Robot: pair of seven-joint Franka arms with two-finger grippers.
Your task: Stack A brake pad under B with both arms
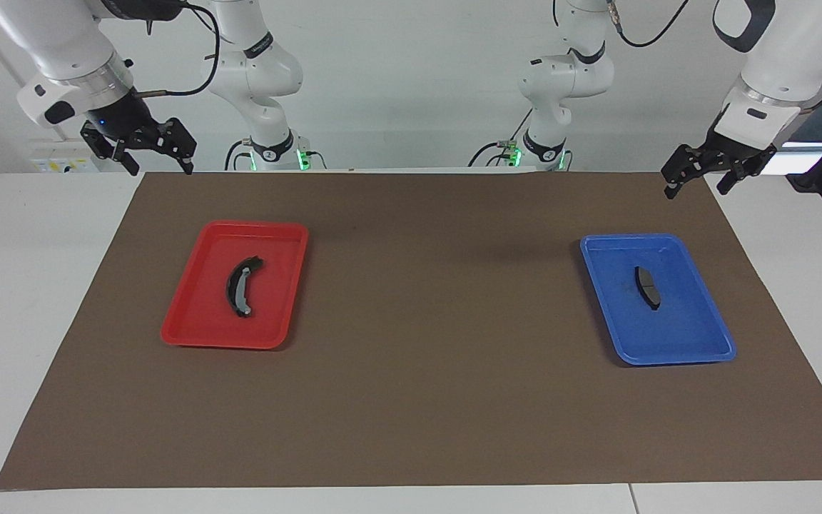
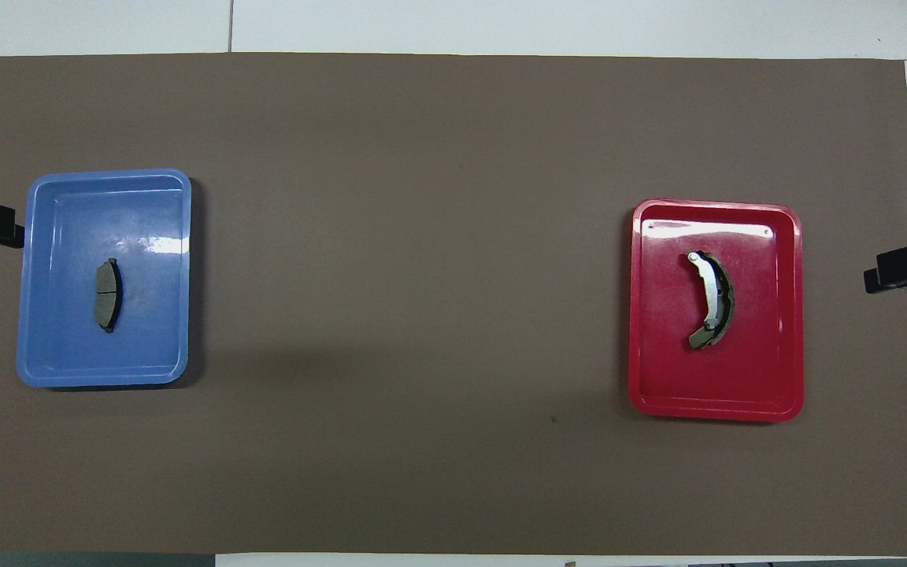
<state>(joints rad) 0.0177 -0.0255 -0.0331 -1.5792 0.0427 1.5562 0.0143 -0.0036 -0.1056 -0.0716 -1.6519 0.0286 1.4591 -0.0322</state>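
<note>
Mat [image 1: 425,371]: flat brown sheet with a matte face, laid over the white surface [image 1: 26,285]; landmark for every place below.
Blue tray [image 1: 703,335]: glossy plastic, rectangular with rounded corners and a raised rim, on the mat toward the left arm's end.
A brake pad [image 1: 647,287]: short, dark, slightly curved flat pad lying on the blue tray's floor, near its middle; the overhead view [image 2: 109,294] shows a thin groove across its face, which the facing view does not resolve.
Red tray [image 1: 197,314]: same glossy rimmed shape, on the mat toward the right arm's end, well apart from the blue tray.
B [image 1: 241,285]: long crescent pad, black body with a light grey strip along its face, flat on the red tray's floor; from overhead [image 2: 710,301] the strip looks like bare metal with a small round spot at one tip.
Left gripper [image 1: 696,178]: black, two fingers spread apart and holding nothing, up in the air near the middle of the mat's short side by the blue tray; overhead only a black tip shows at the frame's side.
Right gripper [image 1: 158,158]: black, fingers likewise parted and empty, raised near the middle of the mat's other short side by the red tray.
</note>
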